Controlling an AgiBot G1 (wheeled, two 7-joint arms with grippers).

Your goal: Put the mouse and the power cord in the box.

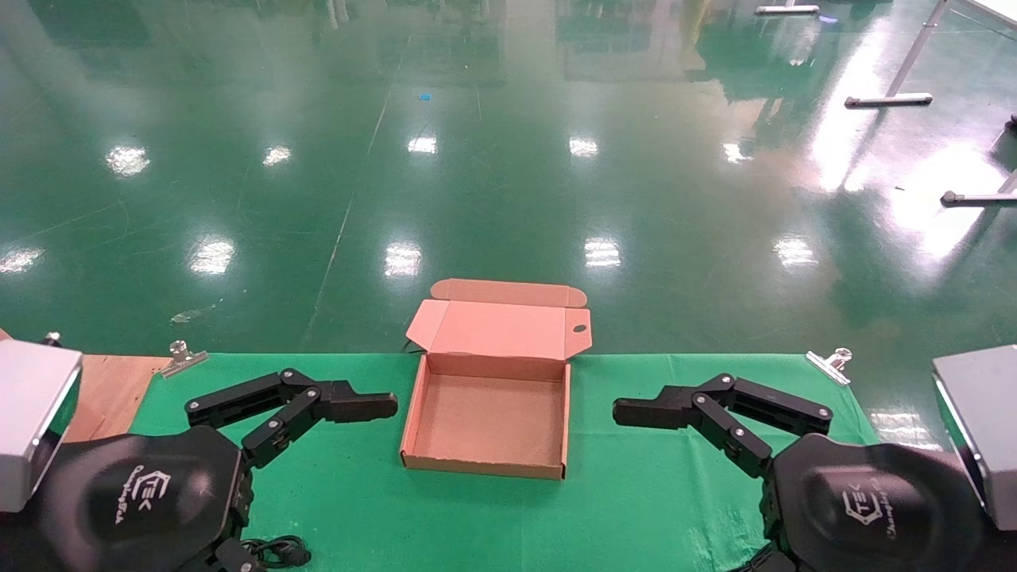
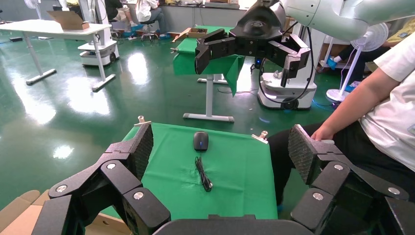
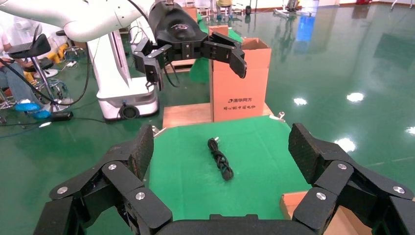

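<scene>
The box (image 1: 486,461) sits open in the middle of the green table, its lid standing up at the back and nothing inside. My left gripper (image 1: 389,405) hovers open just left of it, and my right gripper (image 1: 621,413) hovers open just right of it. In the left wrist view the black mouse (image 2: 200,141) lies at the table's right part with its thin cord (image 2: 203,174) bundled beside it, beyond my open left gripper (image 2: 220,142). In the right wrist view the coiled power cord (image 3: 220,159) lies at the table's left part, beyond my open right gripper (image 3: 221,137). Part of the power cord (image 1: 278,550) shows under my left arm.
The green cloth (image 1: 636,492) is held by metal clips (image 1: 181,355) at the back corners. A wooden board (image 1: 111,389) and a tall printed carton (image 3: 240,81) stand off the table's left end. A seated person (image 2: 372,122) is close to the right end.
</scene>
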